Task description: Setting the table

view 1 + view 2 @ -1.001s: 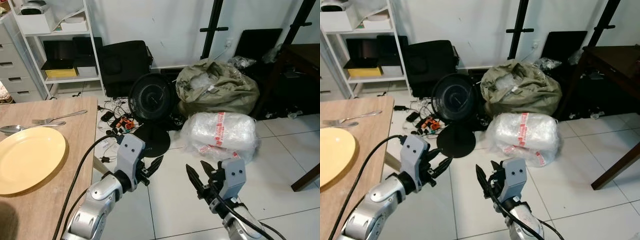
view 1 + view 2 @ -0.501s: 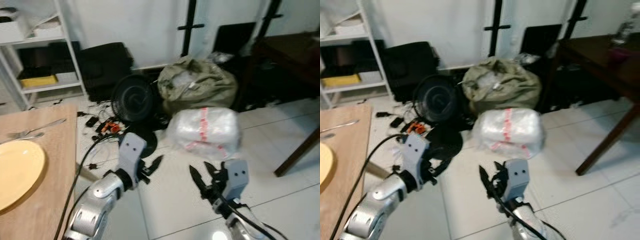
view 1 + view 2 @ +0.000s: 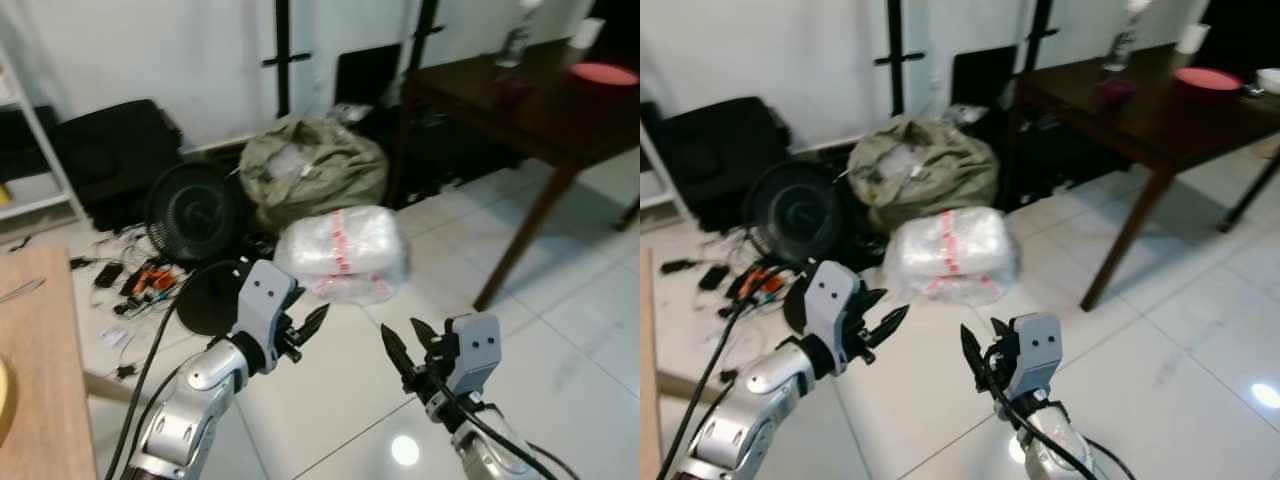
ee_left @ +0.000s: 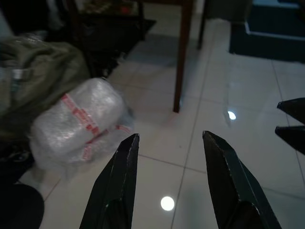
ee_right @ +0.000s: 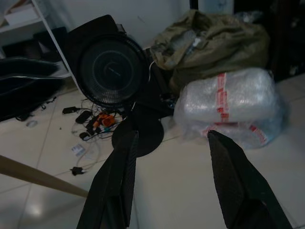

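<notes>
Ahead and to the right of both grippers, well apart, a dark wooden table [image 3: 1160, 110] carries a pink plate [image 3: 1207, 77], a clear bottle [image 3: 1122, 30], a white cup [image 3: 1189, 38] and a small dark purple cup [image 3: 1113, 92]. The left gripper [image 3: 312, 326] hangs over the white tiled floor [image 3: 560, 300], fingers spread, holding nothing. The right gripper [image 3: 408, 343] is just beside it, also parted and empty; its wrist view looks across at a black round fan [image 5: 112, 71].

Key relation: tableware sits up and to the right of both claws, on the far end of the table top, so the right arm is nearer, judging by layout. No reach is possible from here; walking closer likely comes first.

The plate is flat, round and glossy, probably rigid. Between grippers and table lies a bubble-wrapped bundle [image 3: 340, 250] with red tape, soft and crinkly, beside an olive cloth sack [image 3: 310, 170]. At the left gripper's outer side, a light wooden table edge [image 3: 40, 370].
</notes>
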